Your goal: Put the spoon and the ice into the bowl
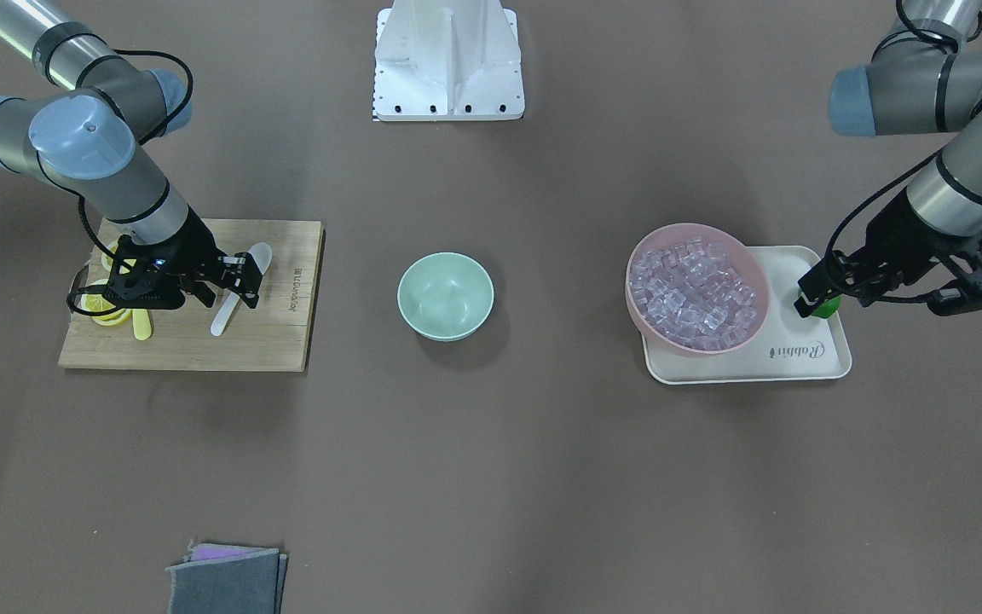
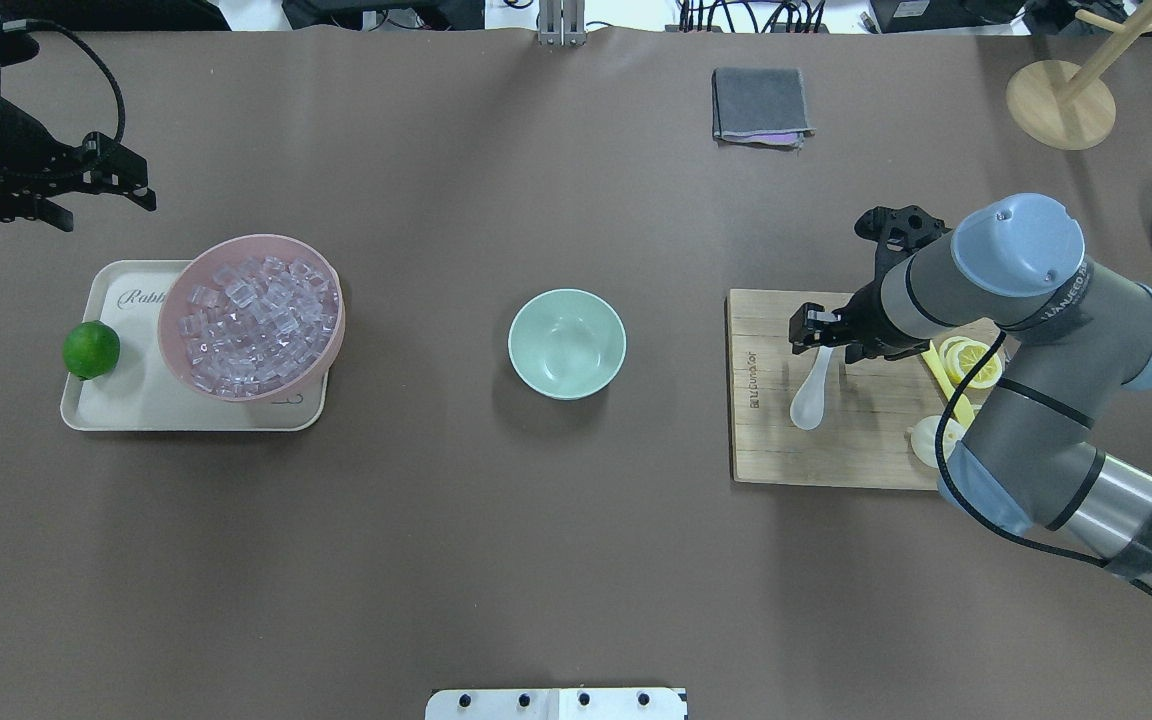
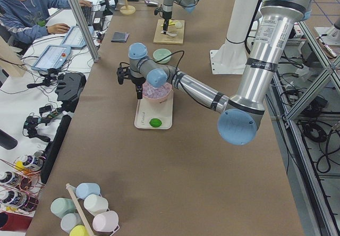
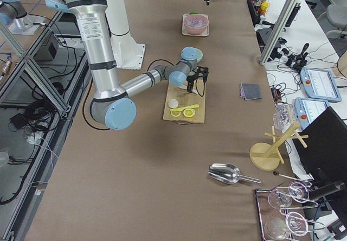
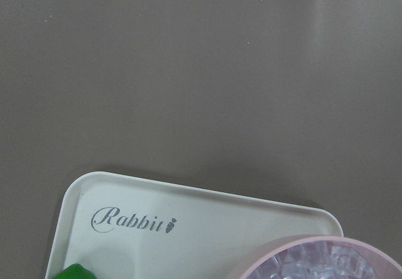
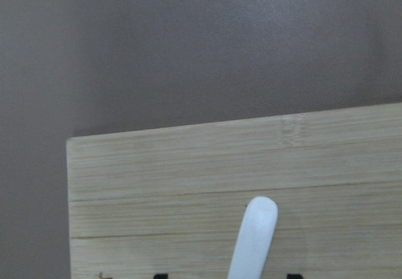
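White glossy soup spoon (image 2: 814, 385) between jaws of open, empty right gripper (image 2: 823, 340), three o'clock of round mint-green bowl (image 2: 538, 345): lower squarely, pinch handle mid-length, lift level.

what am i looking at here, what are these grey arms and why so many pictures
This is a robot with a left arm and a right arm at one table, filmed by six cameras: above behind it, facing it, one at each table end, one on each wrist. On the table: an empty mint-green bowl, a pink bowl of ice and a lime on a cream tray, a wooden board with a white spoon and lemon slices. The right gripper is open astride the spoon's handle. The left gripper hangs near the tray; nothing shows in it.
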Controlling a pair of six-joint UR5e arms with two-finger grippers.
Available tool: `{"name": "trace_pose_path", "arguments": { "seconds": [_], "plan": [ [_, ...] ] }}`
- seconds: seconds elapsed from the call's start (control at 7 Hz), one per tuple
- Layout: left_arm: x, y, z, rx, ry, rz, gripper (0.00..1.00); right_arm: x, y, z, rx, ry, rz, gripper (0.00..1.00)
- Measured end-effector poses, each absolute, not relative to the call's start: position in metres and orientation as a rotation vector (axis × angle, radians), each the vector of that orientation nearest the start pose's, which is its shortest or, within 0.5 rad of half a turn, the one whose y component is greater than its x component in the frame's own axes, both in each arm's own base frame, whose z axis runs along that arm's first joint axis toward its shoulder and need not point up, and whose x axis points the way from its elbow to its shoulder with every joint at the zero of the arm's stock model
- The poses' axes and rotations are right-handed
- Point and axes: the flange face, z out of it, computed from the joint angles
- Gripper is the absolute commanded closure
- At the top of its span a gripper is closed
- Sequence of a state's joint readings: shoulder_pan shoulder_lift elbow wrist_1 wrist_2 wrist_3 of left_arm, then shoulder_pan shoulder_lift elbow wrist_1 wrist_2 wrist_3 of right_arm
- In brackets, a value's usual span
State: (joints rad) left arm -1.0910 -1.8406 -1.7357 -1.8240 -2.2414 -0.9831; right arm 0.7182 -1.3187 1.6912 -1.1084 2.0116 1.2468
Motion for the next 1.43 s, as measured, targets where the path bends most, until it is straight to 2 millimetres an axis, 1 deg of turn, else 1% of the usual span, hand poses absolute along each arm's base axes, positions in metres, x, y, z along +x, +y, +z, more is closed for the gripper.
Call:
{"name": "trace_pose_path", "arguments": {
  "seconds": [0.29,0.43,0.71,0.86,1.0,1.14,1.29,1.43],
  "plan": [
    [0.212,-0.561,0.404,0.063,0.921,-0.237,0.03,-0.396,-0.466,0.421,0.044,-0.914,0.185,0.91],
    [0.212,-0.561,0.404,0.062,0.922,-0.237,0.03,-0.396,-0.466,0.422,0.043,-0.913,0.185,1.00],
    [0.212,-0.561,0.404,0.057,0.923,-0.246,0.03,-0.394,-0.465,0.421,0.046,-0.915,0.185,1.00],
    [0.216,-0.559,0.402,0.046,0.925,-0.262,0.03,-0.393,-0.465,0.417,0.048,-0.921,0.184,1.00],
    [0.228,-0.557,0.395,0.035,0.926,-0.284,0.06,-0.394,-0.465,0.411,0.050,-0.929,0.185,1.00],
    [0.245,-0.555,0.382,0.026,0.931,-0.312,0.08,-0.397,-0.470,0.399,0.047,-0.934,0.203,1.00],
    [0.262,-0.551,0.371,0.015,0.936,-0.333,0.19,-0.404,-0.479,0.374,0.036,-0.943,0.256,1.00],
    [0.282,-0.545,0.364,0.014,0.930,-0.342,0.23,-0.417,-0.487,0.339,0.020,-0.958,0.344,1.00]
  ]
}}
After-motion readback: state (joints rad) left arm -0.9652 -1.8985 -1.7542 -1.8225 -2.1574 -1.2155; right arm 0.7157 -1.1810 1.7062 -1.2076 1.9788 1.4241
